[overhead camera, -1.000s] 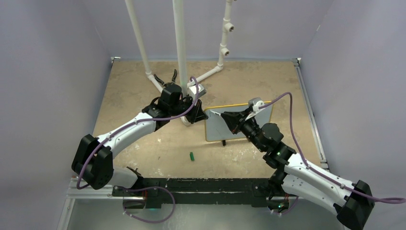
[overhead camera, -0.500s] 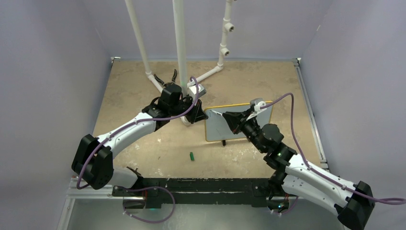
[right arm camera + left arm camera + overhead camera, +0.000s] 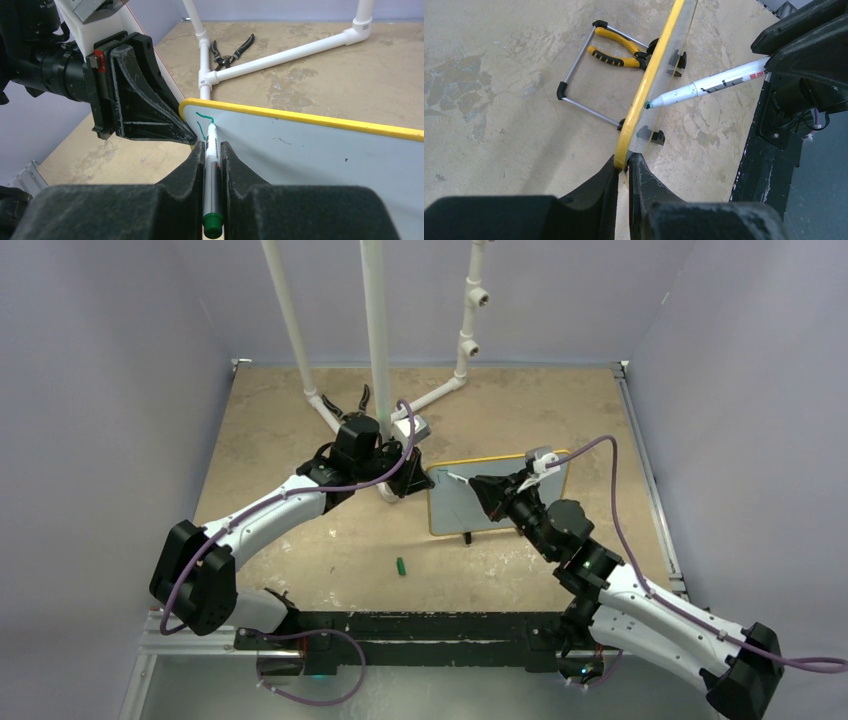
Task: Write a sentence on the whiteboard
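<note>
whiteboard (image 3: 325, 155) cropped at right, sentence (image 3: 200, 125) illegible

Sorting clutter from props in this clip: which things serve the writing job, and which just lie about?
In use: whiteboard, green marker, green stroke, left gripper (clamping board edge), right gripper (holding marker).
Lying about: black pliers, yellow-handled pliers, small green cap, white pipe frame.

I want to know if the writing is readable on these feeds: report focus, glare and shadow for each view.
Top external: evenly lit and sharp, but the whiteboard shows too small to read. Left wrist: whiteboard edge-on, marker crisp, left gripper dark and soft. Right wrist: no glare on the whiteboard, green stroke clear, right gripper dark.
</note>
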Available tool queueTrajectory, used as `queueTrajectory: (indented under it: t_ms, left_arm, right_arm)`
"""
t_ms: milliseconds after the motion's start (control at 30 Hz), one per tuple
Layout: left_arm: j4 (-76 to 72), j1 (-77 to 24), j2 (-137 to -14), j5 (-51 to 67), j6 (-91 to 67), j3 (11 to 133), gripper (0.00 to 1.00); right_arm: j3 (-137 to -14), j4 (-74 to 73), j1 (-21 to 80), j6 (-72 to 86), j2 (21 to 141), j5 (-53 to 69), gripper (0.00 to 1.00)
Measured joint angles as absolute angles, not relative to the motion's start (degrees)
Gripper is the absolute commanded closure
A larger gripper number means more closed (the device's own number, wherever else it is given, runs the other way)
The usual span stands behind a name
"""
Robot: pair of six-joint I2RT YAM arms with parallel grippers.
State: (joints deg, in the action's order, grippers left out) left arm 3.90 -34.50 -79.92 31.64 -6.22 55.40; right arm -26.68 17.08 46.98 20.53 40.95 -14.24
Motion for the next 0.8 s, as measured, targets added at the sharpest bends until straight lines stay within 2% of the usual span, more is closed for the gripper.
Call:
queueTrajectory:
  t_ms: [800]
  left_arm:
    - [3.90, -34.48, -79.92, 31.29, -6.24, 55.40, 1.00]
  right_arm:
    - [-25.36, 18.44, 47.70, 21.61, 45.04, -10.92, 1.00]
